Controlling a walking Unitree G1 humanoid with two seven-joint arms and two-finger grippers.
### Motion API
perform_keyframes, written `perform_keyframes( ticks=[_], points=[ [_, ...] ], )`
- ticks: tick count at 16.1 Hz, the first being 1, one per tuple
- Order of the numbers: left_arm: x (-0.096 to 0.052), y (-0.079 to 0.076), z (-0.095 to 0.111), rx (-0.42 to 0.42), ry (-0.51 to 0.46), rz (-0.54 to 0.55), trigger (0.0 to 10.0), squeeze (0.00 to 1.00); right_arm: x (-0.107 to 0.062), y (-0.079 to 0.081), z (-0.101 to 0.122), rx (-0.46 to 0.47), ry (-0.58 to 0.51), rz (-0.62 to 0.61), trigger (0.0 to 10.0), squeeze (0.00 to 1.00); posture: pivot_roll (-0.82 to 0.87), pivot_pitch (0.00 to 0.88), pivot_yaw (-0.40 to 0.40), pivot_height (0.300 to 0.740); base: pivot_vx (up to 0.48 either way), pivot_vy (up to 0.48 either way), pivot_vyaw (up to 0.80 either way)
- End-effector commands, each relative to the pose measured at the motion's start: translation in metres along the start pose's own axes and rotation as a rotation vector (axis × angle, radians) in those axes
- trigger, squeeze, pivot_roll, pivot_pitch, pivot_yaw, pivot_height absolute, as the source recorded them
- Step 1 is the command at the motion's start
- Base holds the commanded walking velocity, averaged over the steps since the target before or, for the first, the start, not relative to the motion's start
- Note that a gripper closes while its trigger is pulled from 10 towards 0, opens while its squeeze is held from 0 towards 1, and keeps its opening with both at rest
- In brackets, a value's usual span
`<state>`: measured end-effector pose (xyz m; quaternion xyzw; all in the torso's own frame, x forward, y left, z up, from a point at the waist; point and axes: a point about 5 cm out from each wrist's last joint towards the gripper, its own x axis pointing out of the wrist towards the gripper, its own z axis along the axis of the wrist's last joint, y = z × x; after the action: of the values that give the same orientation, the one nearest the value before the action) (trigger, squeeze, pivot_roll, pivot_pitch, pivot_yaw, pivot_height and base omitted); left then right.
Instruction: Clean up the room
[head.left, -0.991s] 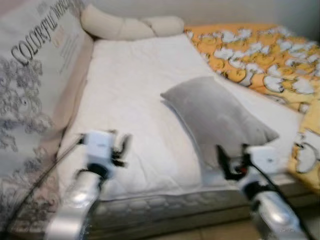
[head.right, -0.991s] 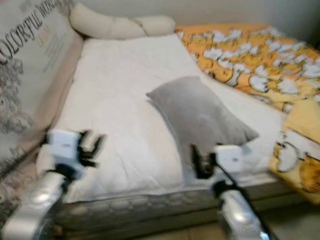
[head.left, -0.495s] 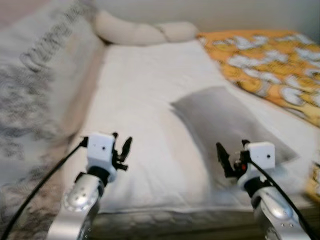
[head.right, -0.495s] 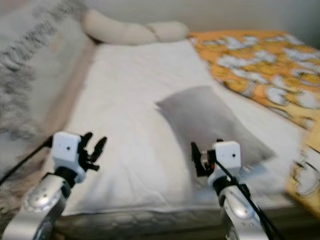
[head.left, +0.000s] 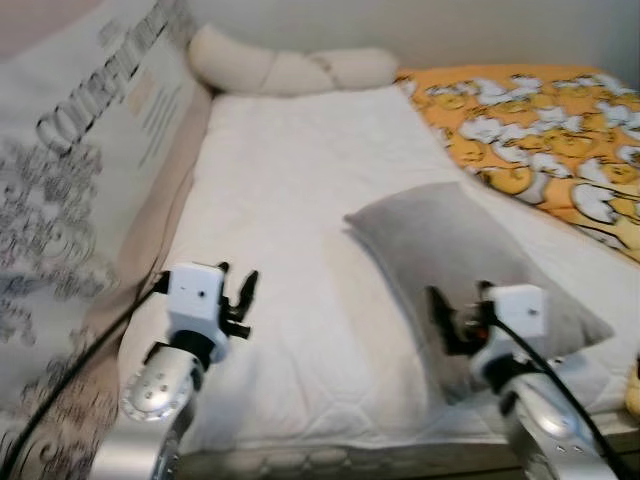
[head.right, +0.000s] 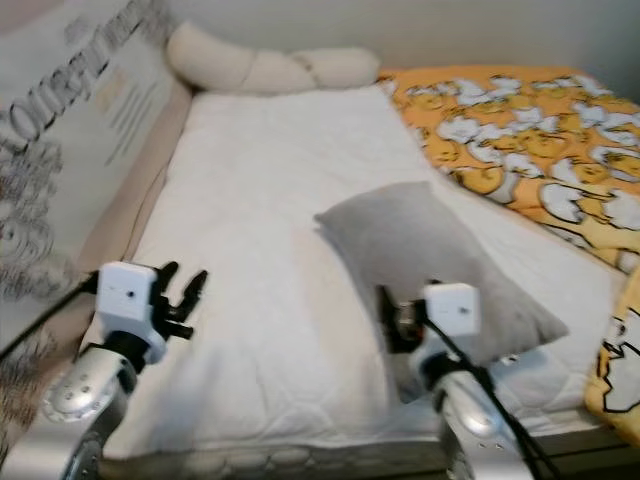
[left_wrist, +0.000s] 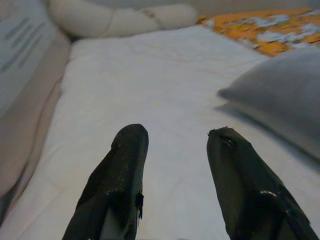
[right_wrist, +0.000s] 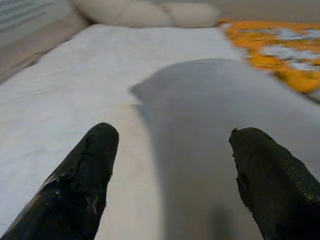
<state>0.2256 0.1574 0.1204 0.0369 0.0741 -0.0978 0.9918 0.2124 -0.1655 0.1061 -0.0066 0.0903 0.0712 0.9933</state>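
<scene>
Progress: early, I judge; nothing is held and the bed is not yet tidied.
Left gripper (head.left: 245, 292): fingers apart, empty, hovering over the near left part of the white mattress pad (head.left: 290, 200).
Grey pillow (head.left: 455, 255): lies askew mid-bed, apart from the cream knotted cushion (head.left: 285, 68) at the head.
Right gripper (head.left: 440, 318): fingers spread wide, empty, just above the pillow's near edge.
Duck-print orange blanket (head.left: 540, 120): rumpled along the bed's right side.
Containers: none visible.

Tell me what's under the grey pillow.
The grey pillow lies on the white mattress pad, its far side reaching toward the orange blanket. Anything beneath the pillow is covered.
</scene>
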Motion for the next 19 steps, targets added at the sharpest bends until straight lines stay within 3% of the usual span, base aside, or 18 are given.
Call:
perform_keyframes(
  ticks=[1, 4, 6, 9, 10, 11, 13, 15, 16, 18, 19],
  points=[
    [0.001, 0.0, 0.001, 0.004, 0.001, 0.004, 10.0, 0.0, 0.0, -0.003, 0.002, 0.007, 0.001, -0.011, 10.0, 0.0, -0.02, 0.0, 0.005, 0.74, 0.0, 0.0, 0.0],
    [0.002, 0.0, 0.001, 0.014, 0.007, 0.0, 10.0, 0.0, 0.002, -0.006, -0.002, -0.017, 0.034, -0.029, 10.0, 0.0, -0.02, 0.0, 0.008, 0.74, 0.0, 0.0, 0.0],
    [0.003, 0.0, 0.001, 0.02, 0.014, -0.015, 10.0, 0.0, 0.005, -0.036, -0.018, -0.08, 0.159, -0.194, 10.0, 0.0, -0.02, 0.0, 0.017, 0.74, 0.0, 0.0, 0.0],
    [0.008, -0.003, 0.002, 0.036, 0.013, -0.057, 10.0, 0.0, 0.008, -0.091, -0.012, -0.139, 0.171, -0.4, 10.0, 0.0, -0.02, 0.0, 0.025, 0.74, 0.0, 0.0, 0.0],
    [0.01, -0.003, 0.003, 0.04, 0.011, -0.06, 10.0, 0.0, 0.004, -0.114, -0.007, -0.159, 0.171, -0.493, 10.0, 0.0, -0.02, 0.0, 0.026, 0.74, 0.0, 0.0, 0.0],
    [0.01, -0.003, 0.004, 0.041, 0.01, -0.061, 10.0, 0.0, 0.001, -0.123, -0.006, -0.169, 0.174, -0.532, 10.0, 0.0, -0.02, 0.0, 0.026, 0.74, 0.0, 0.0, 0.0],
    [0.012, -0.003, 0.003, 0.048, 0.017, -0.079, 10.0, 0.0, -0.016, -0.166, -0.005, -0.195, 0.217, -0.721, 10.0, 0.0, -0.03, 0.0, 0.029, 0.74, 0.0, 0.0, 0.0],
    [0.016, -0.006, 0.0, 0.039, 0.033, -0.116, 10.0, 0.0, -0.018, -0.176, -0.007, -0.12, 0.202, -0.732, 10.0, 0.0, -0.02, 0.0, 0.031, 0.74, 0.0, 0.0, 0.0],
    [0.02, -0.007, -0.001, 0.031, 0.041, -0.131, 10.0, 0.0, -0.011, -0.176, 0.0, -0.061, 0.141, -0.693, 10.0, 0.0, -0.03, 0.0, 0.037, 0.74, 0.0, 0.0, 0.0],
    [0.03, -0.003, -0.001, 0.02, 0.045, -0.121, 10.0, 0.0, 0.003, -0.177, 0.012, -0.03, 0.073, -0.624, 10.0, 0.0, -0.03, 0.0, 0.039, 0.74, 0.0, 0.0, 0.0],
    [0.033, -0.001, 0.001, 0.023, 0.037, -0.12, 10.0, 0.0, 0.013, -0.179, 0.013, -0.043, 0.1, -0.592, 10.0, 0.0, -0.05, 0.0, 0.044, 0.74, 0.0, 0.0, 0.0]
  ],
)
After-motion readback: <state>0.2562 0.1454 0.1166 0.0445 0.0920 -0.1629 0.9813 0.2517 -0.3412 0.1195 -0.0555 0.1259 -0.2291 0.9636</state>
